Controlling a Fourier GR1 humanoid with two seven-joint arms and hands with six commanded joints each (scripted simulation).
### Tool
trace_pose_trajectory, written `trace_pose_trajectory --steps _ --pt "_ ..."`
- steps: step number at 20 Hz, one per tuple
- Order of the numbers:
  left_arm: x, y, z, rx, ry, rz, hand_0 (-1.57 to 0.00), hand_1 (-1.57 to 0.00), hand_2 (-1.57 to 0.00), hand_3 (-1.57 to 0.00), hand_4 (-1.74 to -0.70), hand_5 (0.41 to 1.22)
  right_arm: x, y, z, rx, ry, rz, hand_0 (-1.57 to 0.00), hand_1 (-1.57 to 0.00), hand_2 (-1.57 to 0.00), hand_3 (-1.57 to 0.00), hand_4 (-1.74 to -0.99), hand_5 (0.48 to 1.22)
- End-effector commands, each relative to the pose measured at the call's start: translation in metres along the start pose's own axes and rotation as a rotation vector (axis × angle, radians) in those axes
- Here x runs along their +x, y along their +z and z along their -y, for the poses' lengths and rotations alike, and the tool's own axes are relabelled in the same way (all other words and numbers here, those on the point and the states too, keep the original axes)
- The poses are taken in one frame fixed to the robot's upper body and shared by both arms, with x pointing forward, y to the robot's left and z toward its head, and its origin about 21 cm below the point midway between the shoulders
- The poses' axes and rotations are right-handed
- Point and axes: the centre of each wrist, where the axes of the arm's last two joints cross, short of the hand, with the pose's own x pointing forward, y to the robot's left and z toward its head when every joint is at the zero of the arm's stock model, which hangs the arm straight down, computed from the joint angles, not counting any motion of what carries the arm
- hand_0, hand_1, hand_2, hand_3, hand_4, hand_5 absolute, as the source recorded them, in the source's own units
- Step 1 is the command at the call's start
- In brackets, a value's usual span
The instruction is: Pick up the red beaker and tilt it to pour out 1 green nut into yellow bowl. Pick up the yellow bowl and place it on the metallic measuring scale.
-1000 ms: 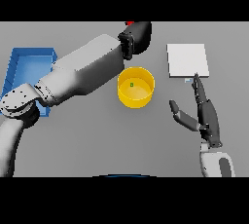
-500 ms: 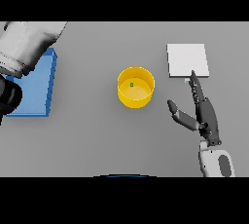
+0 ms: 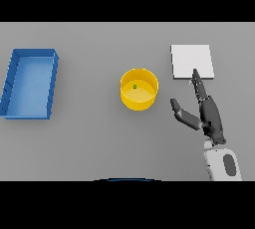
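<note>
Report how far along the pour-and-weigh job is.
Pouring done, by the look of it: one green nut lies inside the yellow bowl. No red beaker or left hand is in view. In the right hand: nothing; it hovers open to the right of the bowl, fingertips near the metallic measuring scale. Left: grasp the bowl, which sits on the table apart from the scale, and set it there.

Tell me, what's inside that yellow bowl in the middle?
One small green nut lies on the floor of the yellow bowl, toward its far side. The near wall covers a strip of the floor, so anything lying there is hidden.
</note>
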Motion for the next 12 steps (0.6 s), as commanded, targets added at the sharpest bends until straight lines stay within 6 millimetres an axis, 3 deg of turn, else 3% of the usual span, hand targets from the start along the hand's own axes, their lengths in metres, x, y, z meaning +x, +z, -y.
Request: trace_pose_trajectory --steps 1,5,12 --pt "-0.011 0.000 0.009 0.028 0.033 -0.046 -1.57 -1.57 -1.57 -1.56 -1.74 1.221 -0.001 0.000 0.001 0.012 0.009 -0.009 0.00 0.00 0.00 0.00 -1.138 0.626" --pt "-0.061 0.002 0.047 0.063 0.283 -0.216 -1.57 -1.57 -1.57 -1.57 -1.74 1.221 -0.002 0.005 0.002 0.026 -0.005 0.001 0.00 0.00 0.00 0.00 -1.138 0.648" --pt "-0.113 0.027 0.135 0.045 0.490 -0.319 -1.57 -1.57 -1.57 -1.57 -1.74 1.221 -0.006 0.009 0.000 0.019 0.004 -0.001 0.00 0.00 0.00 0.00 -1.159 0.677"
